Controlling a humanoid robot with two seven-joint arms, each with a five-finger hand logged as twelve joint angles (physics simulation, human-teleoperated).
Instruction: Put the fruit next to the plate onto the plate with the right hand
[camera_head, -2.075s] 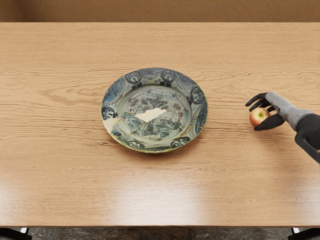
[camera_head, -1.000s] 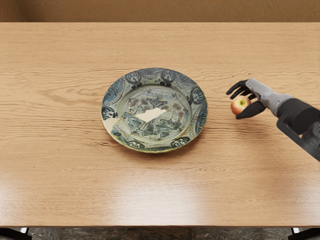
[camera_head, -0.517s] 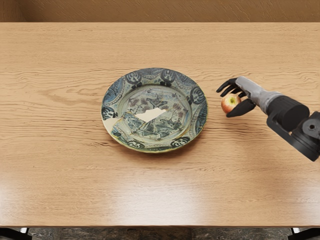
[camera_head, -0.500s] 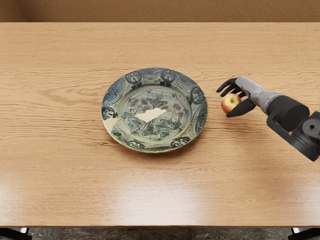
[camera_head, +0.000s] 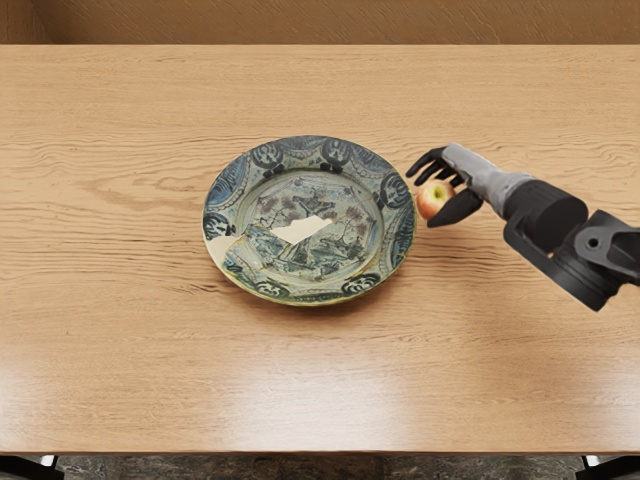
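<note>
Apple (camera_head: 433, 199) sits clasped in right hand (camera_head: 446, 182), fingers above and thumb below, a carrying hold. It hangs just beside plate (camera_head: 224, 187) rim, not yet over it.

You have a light wooden counter (camera_head: 150, 360) filling the view | brown wall (camera_head: 320, 20) behind it | dark floor (camera_head: 300, 468) below it

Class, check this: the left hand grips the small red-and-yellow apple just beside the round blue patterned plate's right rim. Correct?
No. The head view shows the right hand, its arm entering from the right edge, gripping the small red-and-yellow apple just beside the round blue patterned plate's right rim.
</note>
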